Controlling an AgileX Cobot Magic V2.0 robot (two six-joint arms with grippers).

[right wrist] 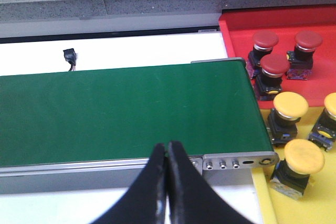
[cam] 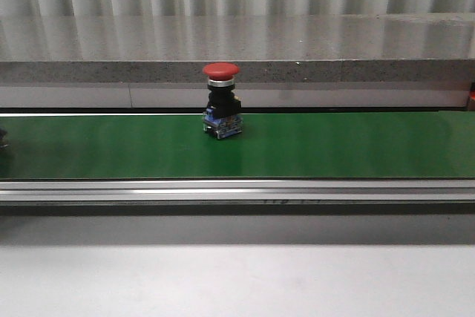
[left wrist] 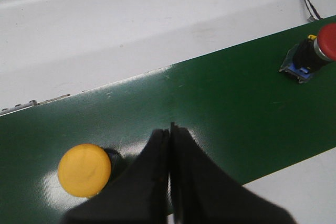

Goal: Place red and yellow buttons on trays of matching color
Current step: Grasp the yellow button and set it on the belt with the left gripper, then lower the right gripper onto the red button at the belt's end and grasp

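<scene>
Both pincers, left (left wrist: 169, 135) and right (right wrist: 167, 153), closed, empty. Trays part-filled; red button (cam: 221, 102) and yellow button (left wrist: 84, 170) remaining on conveyor belt (cam: 334, 146).

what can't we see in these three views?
- Yellow button, left wrist view: body hidden under its cap and behind the left end effector.
- Red button, same view: cap cut by the frame edge.
- Yellow tray, right wrist view: runs off frame, button count unknown.
- Front view: trays not visible.
</scene>
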